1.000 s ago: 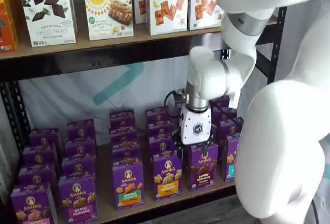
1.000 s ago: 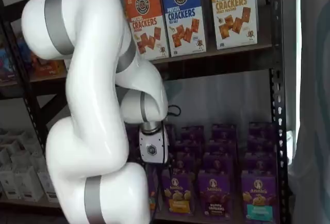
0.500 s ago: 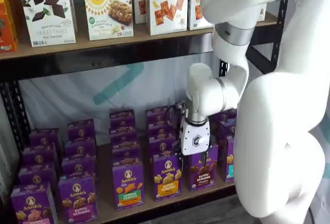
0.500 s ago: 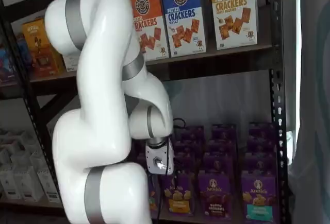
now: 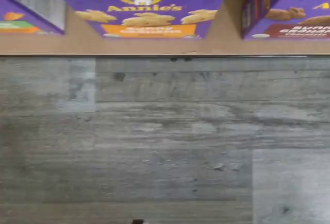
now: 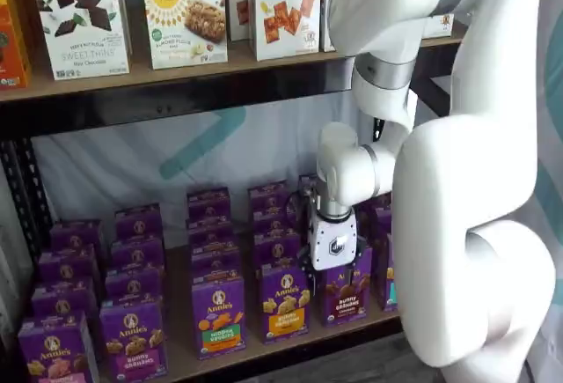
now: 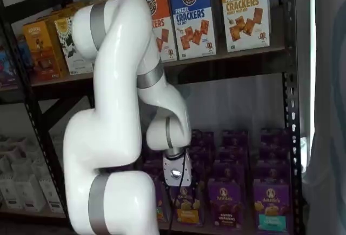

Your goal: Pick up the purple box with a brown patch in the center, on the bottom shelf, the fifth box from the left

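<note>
We see the gripper (image 6: 335,270) lower than before, out in front of the purple box (image 6: 346,294), over the floor; jaws fully apart (fingers obscured), holding nothing.

The purple box (image 6: 345,291) stood at the front edge of the bottom shelf (image 6: 264,350), with open floor (image 5: 165,136) before it. A yellow-panel box (image 6: 284,299) stood just beside it on one side, another carton (image 6: 388,270) on the other, narrow gaps between. More purple boxes (image 6: 274,246) were crowded behind.
</note>
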You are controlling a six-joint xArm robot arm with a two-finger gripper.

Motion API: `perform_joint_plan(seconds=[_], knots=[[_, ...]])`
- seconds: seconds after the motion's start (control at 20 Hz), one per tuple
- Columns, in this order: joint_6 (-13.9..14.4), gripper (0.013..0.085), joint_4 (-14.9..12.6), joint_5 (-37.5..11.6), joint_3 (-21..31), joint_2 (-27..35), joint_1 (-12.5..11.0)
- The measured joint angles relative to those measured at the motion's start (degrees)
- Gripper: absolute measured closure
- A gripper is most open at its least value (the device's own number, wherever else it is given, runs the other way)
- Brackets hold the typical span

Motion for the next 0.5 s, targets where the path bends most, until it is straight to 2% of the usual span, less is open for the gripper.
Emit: perform_joint_plan(seconds=[0.1, 0.35, 0.5], knots=[[1.6, 0.013, -2.7, 0.1, -1.8, 1.9, -0.9], [1.2, 0.013, -4.1, 1.1, -5.5, 5.2, -2.7], [1.7, 0.013, -5.9, 0.6, -7.4, 6.8, -3.9]])
